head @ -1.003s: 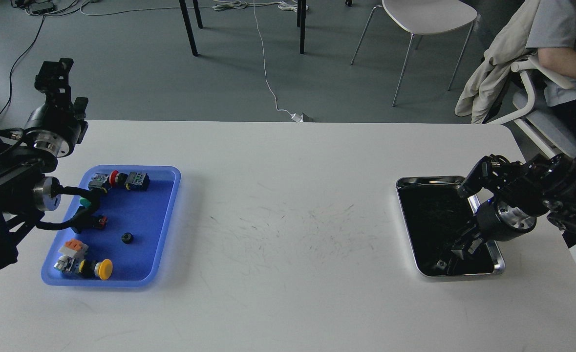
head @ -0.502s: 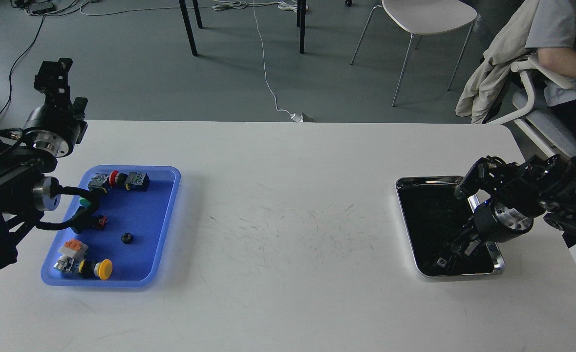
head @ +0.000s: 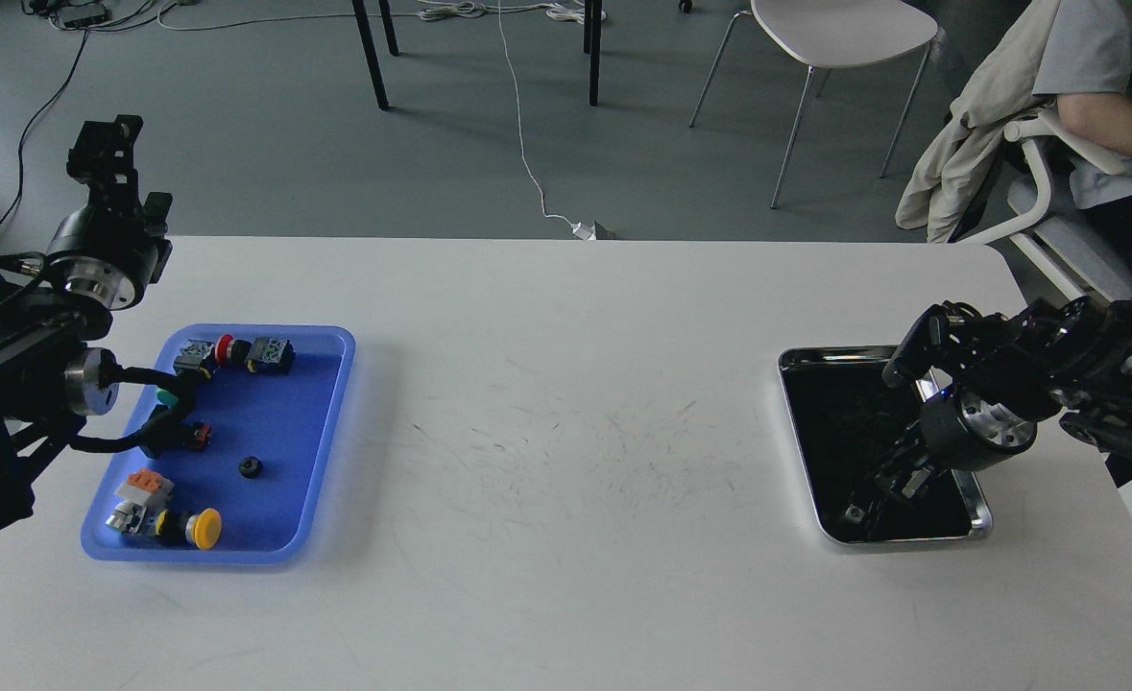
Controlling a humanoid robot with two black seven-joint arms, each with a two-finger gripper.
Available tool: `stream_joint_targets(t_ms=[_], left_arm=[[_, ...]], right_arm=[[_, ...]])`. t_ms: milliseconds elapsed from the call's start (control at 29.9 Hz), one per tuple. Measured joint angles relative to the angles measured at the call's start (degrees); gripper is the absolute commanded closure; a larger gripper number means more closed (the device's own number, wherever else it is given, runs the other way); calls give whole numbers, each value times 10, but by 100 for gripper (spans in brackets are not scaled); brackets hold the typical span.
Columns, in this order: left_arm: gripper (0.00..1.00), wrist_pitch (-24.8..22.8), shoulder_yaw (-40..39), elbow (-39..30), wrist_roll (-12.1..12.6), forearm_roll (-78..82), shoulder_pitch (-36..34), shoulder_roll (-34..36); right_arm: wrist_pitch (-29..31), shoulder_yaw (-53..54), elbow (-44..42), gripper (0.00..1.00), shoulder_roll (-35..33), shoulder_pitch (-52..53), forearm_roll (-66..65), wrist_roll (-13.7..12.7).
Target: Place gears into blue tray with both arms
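A single small black gear (head: 250, 467) lies in the blue tray (head: 330, 413) at the left of the table, among coloured push-button switches. My left gripper (head: 105, 144) is raised beyond the tray's far left corner, away from the gear; its dark fingers cannot be told apart. My right gripper (head: 868, 504) points down into the near part of the shiny steel tray (head: 834, 353) at the right. It is dark against the tray's dark inside, so its state and anything between its fingers stay unclear. No gear can be made out in the steel tray.
Red (head: 225, 349), green (head: 168, 395) and yellow (head: 204, 529) push-buttons and an orange-topped switch (head: 143, 483) lie in the blue tray. Left-arm cables (head: 133, 374) hang over its left edge. Beyond the white table (head: 566, 432) are a chair (head: 834, 38) and a seated person (head: 1103, 106).
My right gripper has shifted a little left inside the steel tray. The left arm and the things in the blue tray have not moved.
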Motion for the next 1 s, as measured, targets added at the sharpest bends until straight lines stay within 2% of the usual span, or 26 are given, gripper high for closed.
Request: stream_joint_targets(t_ms=[401,702,1003], left_arm=[[3,1,0,2,0,0,9,3],[3,0,0,-1,0,1,8,22],[3,-1,3,-7,0,1,8,48]], right_arm=[[0,47,-22,99,7,83,13,0],[0,137,-54,99,77,88,13,-1],[-15,204,-72,99,177,78,12,-26]])
